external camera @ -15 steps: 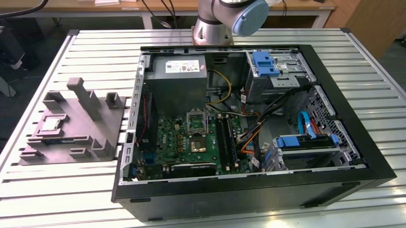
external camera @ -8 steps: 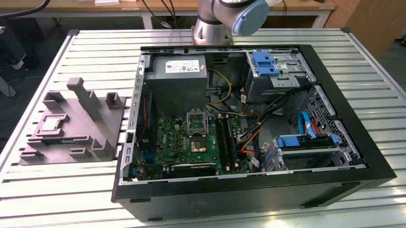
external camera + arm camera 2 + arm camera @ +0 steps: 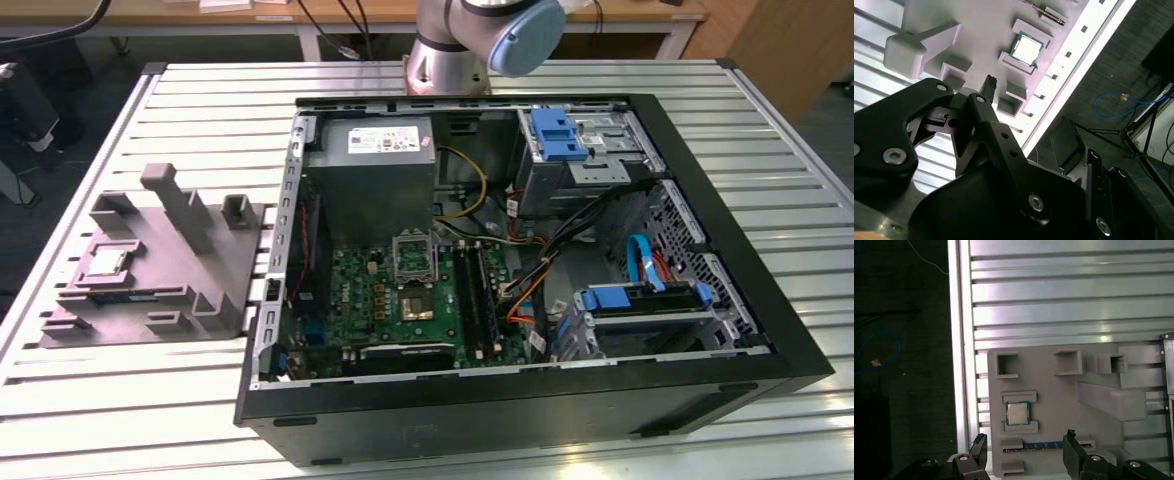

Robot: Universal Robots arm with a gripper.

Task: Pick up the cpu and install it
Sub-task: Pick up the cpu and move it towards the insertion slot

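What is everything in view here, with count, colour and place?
cpu: one, silvery-grey, in a pocket of the tray.
tray: one, grey, on the table, at the exterior view's left of the case.
computer case: one, black, open, on the table.
motherboard: one, green, inside the case.
power supply: one, grey, inside the case.
table: one, silver, slatted, under everything.
arm: one, grey, beyond the case in the exterior view.
gripper: one, black, fingers open, above the tray near the cpu, holding nothing.
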